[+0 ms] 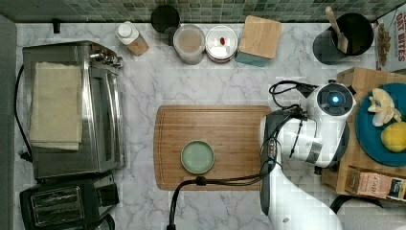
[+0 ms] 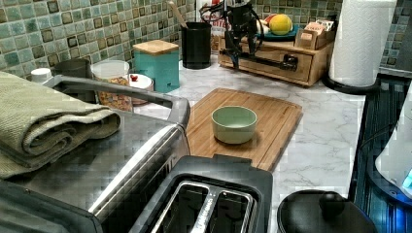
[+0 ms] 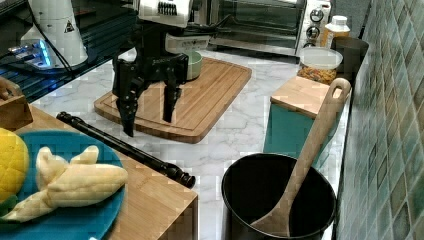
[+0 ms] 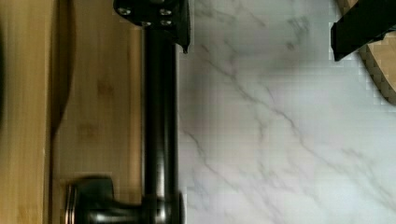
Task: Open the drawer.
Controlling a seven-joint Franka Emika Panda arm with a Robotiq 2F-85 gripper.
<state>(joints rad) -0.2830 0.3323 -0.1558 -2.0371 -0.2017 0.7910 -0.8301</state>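
Note:
The drawer (image 2: 277,67) is a light-wood box unit with a long black bar handle (image 2: 266,58) on black brackets; its front looks flush with the unit. The top view shows the unit's wooden top (image 1: 352,76) at the right, with the arm's wrist (image 1: 330,120) beside it. My gripper (image 3: 148,117) hangs open just on the counter side of the handle (image 3: 125,147), fingertips pointing down well above bar height. Seen from the wrist, one finger (image 4: 161,14) sits over the bar (image 4: 159,121) and the other finger (image 4: 359,30) is far off over marble. Nothing is held.
A teal plate (image 3: 75,150) with a banana and a lemon rests on the unit. A bamboo board (image 1: 210,143) carrying a green bowl (image 1: 197,156) lies beside the arm. A black utensil pot (image 3: 277,200), teal canister (image 2: 158,63), paper towel roll (image 2: 359,39) and toaster oven (image 1: 72,110) stand around.

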